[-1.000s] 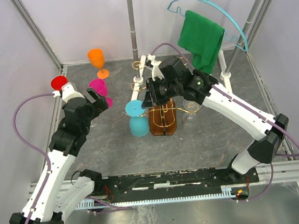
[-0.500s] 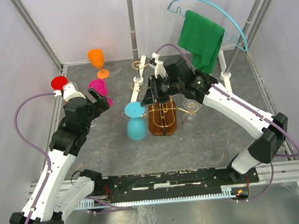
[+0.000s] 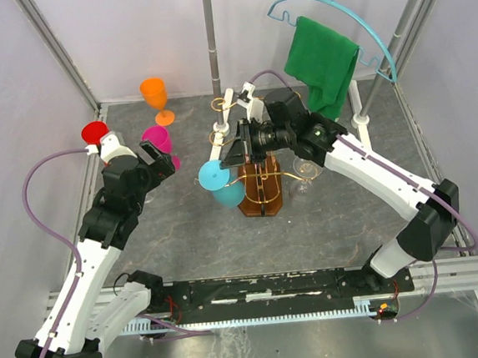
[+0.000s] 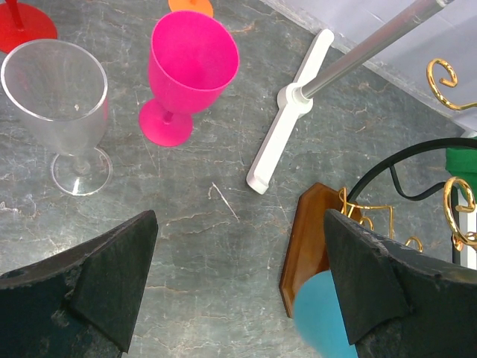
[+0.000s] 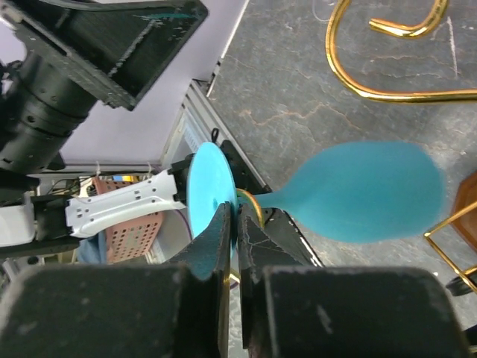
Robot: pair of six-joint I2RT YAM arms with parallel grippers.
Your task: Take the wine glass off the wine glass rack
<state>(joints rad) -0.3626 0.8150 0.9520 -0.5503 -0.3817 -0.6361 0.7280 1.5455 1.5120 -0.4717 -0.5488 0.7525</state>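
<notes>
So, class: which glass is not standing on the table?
The teal glass, foot up at the rack, and a clear one hanging there too; the orange one, the pink one and the other clear one stand upright.

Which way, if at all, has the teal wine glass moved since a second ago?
Yes. The teal wine glass tilted: its bowl swung right in the top view, now overlapping the wooden base of the wine glass rack; its foot barely shifted.

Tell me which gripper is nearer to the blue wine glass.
Right. The right gripper is closed on the blue wine glass at the edge of its foot, by the rack. The left gripper hangs open to its left, near the pink glass.
</notes>
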